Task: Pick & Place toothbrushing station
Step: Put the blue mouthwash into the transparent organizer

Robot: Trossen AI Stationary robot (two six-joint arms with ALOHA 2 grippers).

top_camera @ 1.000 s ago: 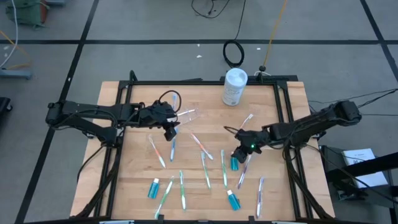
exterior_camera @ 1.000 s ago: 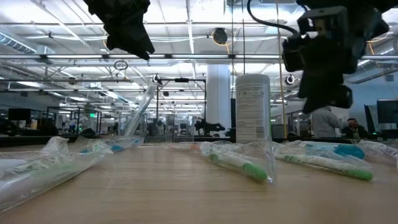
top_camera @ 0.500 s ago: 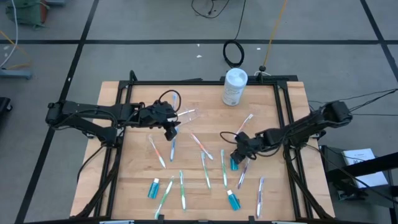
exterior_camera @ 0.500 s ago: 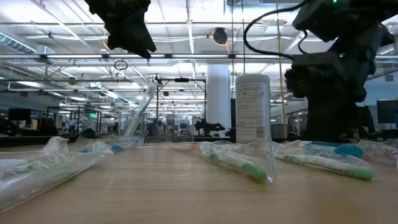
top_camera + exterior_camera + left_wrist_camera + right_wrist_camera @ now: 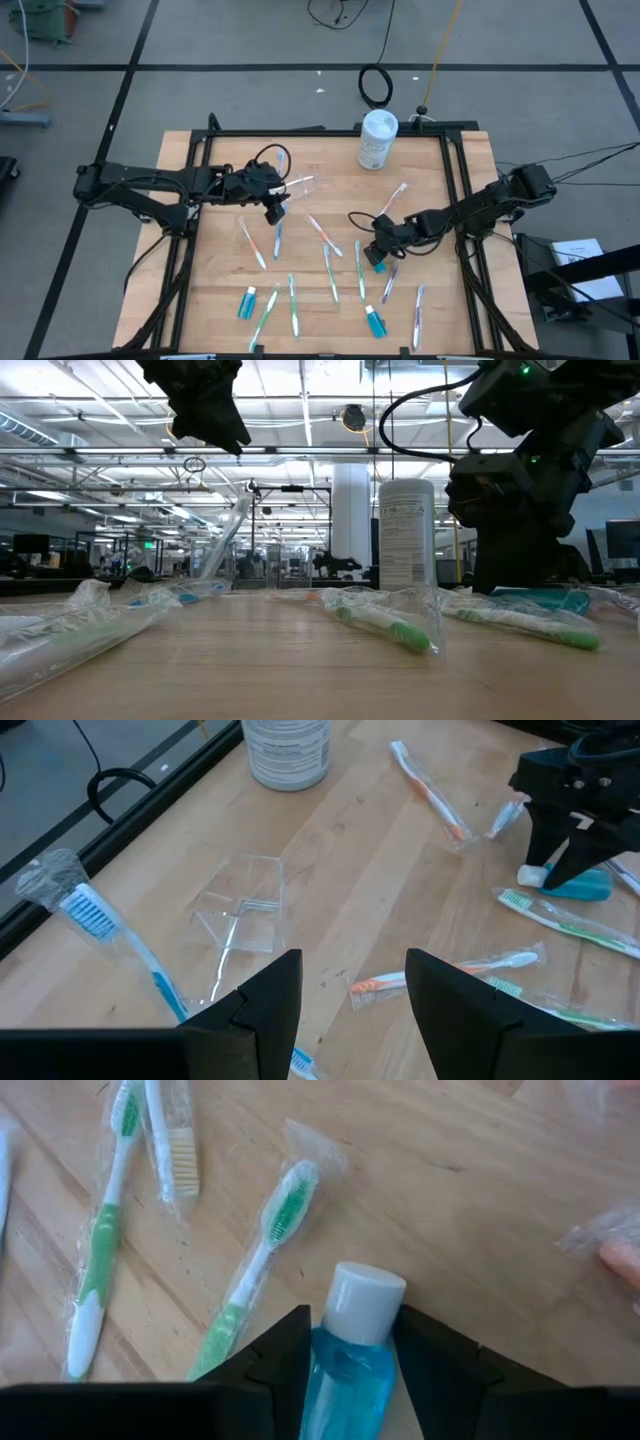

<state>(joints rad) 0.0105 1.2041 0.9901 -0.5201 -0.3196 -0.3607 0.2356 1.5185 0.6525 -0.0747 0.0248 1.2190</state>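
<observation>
Our right gripper (image 5: 345,1355) is down at the wooden table (image 5: 450,200), its two dark fingers (image 5: 270,1365) straddling a small blue translucent tube with a white cap (image 5: 352,1350) that lies flat near the table's right-centre, among the wrapped slim toothbrushes (image 5: 250,1275). The fingers sit against the tube's sides, but we cannot tell whether they have clamped it yet. To do this pick well, we judge we should keep the tube's body centred between the fingers, squeeze below the cap where it is widest, and lift straight up so the crinkly wrappers beside it are not dragged along. Its long axis runs along the gripper's reach, cap pointing away from the wrist. Our left gripper (image 5: 345,1010) waits released above the clear plastic cup (image 5: 240,915).
</observation>
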